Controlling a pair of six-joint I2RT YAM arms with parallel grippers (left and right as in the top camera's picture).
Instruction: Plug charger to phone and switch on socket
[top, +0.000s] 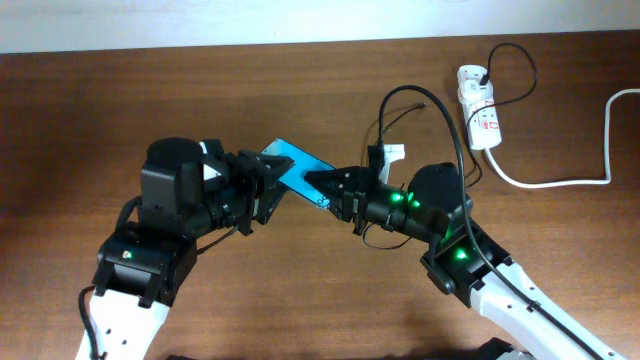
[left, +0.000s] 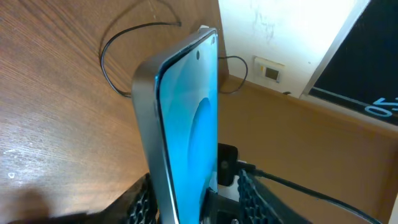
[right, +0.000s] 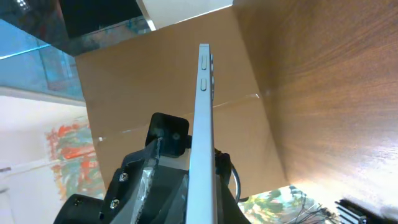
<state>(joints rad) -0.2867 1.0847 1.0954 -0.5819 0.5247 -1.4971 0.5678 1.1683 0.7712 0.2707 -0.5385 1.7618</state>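
Observation:
The phone (top: 292, 160), its screen cyan-blue, hangs above the table between my two arms. My right gripper (top: 325, 185) is shut on its near end; in the right wrist view the phone (right: 204, 124) stands edge-on between the jaws (right: 199, 155). My left gripper (top: 268, 185) straddles the other end. In the left wrist view one finger (left: 142, 199) lies against the phone's (left: 186, 124) back and the other finger (left: 249, 193) stands a little off the screen. The right wrist camera's black cable (top: 440, 115) arcs over the right arm; the charger cable's tip is hard to make out. The white socket (top: 480, 105) lies at the back right.
A thick white cord (top: 560, 182) runs from the socket to the right edge. A thin black cable loop (left: 118, 43) lies on the wooden table (top: 120, 110) behind the phone. A brown board and a wall stand beyond the table's far edge.

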